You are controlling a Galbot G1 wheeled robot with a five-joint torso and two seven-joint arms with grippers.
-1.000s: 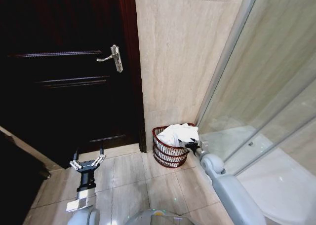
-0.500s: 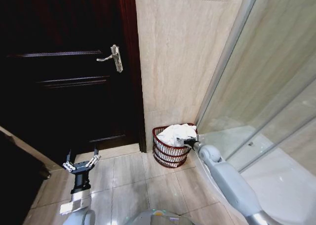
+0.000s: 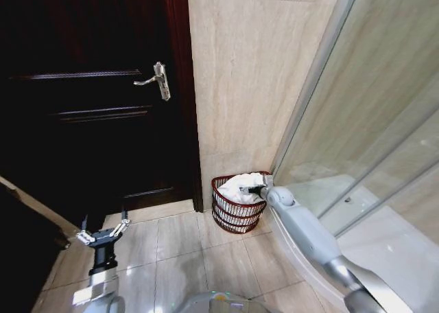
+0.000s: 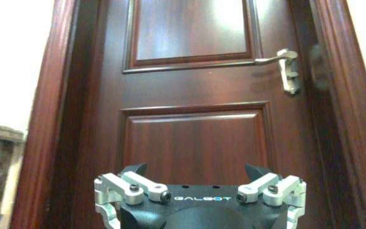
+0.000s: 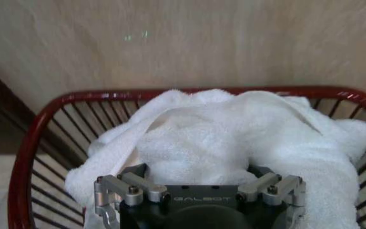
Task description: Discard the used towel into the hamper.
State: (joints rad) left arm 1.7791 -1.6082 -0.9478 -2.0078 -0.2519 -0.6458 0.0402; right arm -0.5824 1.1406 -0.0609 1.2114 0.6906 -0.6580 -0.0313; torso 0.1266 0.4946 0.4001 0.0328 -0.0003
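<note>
Reaching over the hamper [image 5: 24, 157], the right gripper [image 5: 199, 183] has its jaws open before the white towel [image 5: 234, 133] bunched just beyond them inside the rim, so opening well below that rim should drop it cleanly, while the left gripper [image 3: 103, 232] waits, jaws apart, facing the door [image 4: 196, 95].

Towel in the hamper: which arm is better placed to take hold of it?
The right. The right gripper is at the towel over the hamper; the left gripper hangs open by the door.
</note>
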